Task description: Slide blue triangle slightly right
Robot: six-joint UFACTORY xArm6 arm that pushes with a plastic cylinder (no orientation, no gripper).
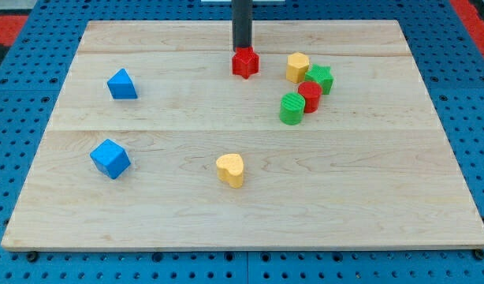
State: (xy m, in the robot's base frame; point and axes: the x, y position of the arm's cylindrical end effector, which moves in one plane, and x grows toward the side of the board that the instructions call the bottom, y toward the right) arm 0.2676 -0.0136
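Observation:
The blue triangle [122, 84] lies at the board's upper left. My rod comes down from the view's top at the middle, and my tip [241, 51] sits just behind a red star block [245, 62], touching or nearly touching it. The tip is far to the right of the blue triangle, about a quarter of the view's width away.
A blue cube [110, 158] lies at the lower left. A yellow heart [231, 170] lies at the lower middle. At the upper right a cluster holds a yellow block [297, 67], a green star [320, 78], a red cylinder [309, 96] and a green cylinder [292, 109]. The wooden board [368, 205] rests on blue pegboard.

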